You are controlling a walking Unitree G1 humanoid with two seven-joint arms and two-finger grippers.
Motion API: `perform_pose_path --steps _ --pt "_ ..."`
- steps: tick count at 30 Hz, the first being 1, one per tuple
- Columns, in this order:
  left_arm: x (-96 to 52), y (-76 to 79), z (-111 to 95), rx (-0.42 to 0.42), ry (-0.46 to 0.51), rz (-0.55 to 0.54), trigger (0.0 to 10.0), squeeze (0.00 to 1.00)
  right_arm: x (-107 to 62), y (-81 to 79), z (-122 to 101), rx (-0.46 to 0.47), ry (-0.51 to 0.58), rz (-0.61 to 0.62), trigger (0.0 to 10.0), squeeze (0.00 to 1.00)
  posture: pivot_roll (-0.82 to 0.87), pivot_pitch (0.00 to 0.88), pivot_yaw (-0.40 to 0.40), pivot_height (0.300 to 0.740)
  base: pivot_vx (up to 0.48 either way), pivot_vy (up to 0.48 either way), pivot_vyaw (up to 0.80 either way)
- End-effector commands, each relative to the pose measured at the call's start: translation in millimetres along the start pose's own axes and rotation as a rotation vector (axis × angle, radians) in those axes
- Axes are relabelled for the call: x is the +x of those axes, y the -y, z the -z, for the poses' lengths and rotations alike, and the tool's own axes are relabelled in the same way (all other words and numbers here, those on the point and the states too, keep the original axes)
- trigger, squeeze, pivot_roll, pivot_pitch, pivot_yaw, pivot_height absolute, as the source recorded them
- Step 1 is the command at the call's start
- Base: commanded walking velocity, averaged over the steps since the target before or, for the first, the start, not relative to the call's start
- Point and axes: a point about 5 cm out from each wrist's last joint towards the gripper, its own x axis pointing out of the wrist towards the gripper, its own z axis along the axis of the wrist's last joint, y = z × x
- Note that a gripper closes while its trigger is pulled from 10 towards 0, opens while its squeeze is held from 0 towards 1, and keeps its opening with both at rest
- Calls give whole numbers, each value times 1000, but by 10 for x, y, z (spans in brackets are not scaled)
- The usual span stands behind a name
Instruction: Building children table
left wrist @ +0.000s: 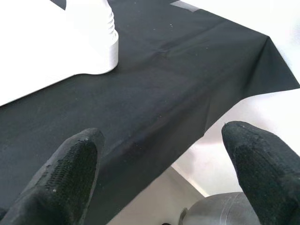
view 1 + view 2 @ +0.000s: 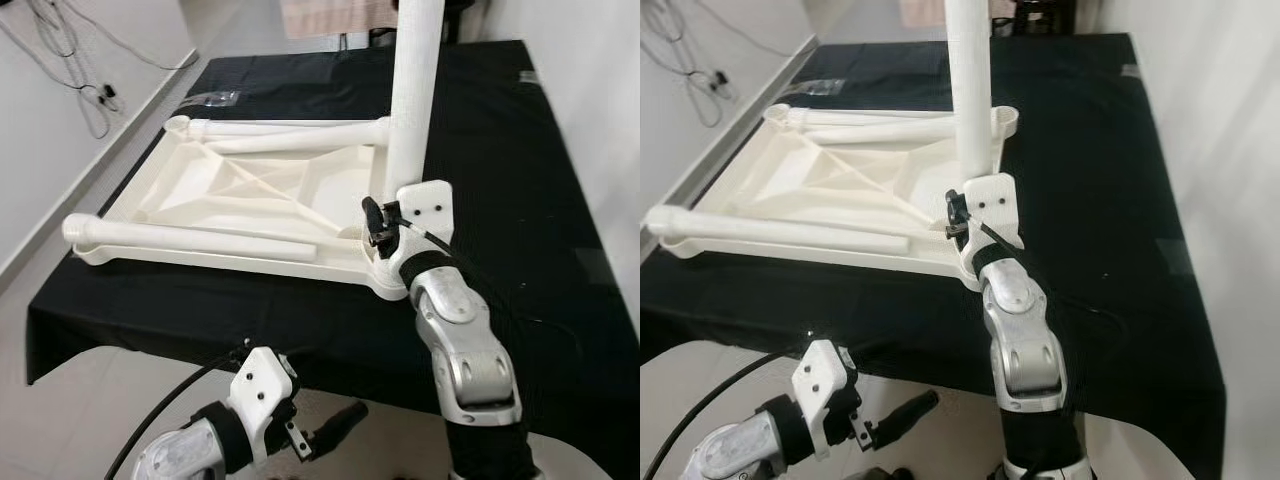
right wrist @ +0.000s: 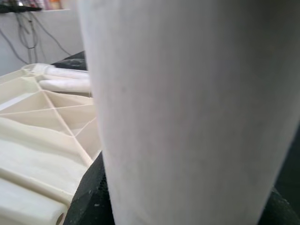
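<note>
An upside-down cream children's table top [image 2: 240,190] lies on the black-clothed table [image 2: 520,150]. One white table leg [image 2: 412,90] stands upright in the top's near right corner socket. My right gripper [image 2: 388,228] is shut on the base of this leg, and the leg [image 3: 187,108] looms close in the right wrist view with a black finger pad [image 3: 89,197] beneath it. Loose legs lie on the top, one along its near edge [image 2: 190,238] and others along its far edge [image 2: 290,130]. My left gripper [image 2: 335,425] hangs open below the table's front edge, holding nothing, its fingers [image 1: 70,173] apart.
A clear plastic bag [image 2: 215,98] lies on the cloth beyond the table top's far left corner. Cables [image 2: 70,60] hang on the white wall to the left. The black cloth to the right of the upright leg is bare, with a white wall [image 2: 610,100] beyond it.
</note>
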Motion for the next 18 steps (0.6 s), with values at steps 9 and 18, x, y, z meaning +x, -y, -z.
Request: perform_pose_path --steps 9,18 --pt "2 -156 131 -27 -11 -79 10000 0 -29 -107 373 185 -158 -208 10000 1000 4 123 81 740 0 0 0" --pt "16 -237 165 -40 5 -123 10000 0 143 54 299 66 -120 -721 10000 0 18 87 58 740 0 0 0"
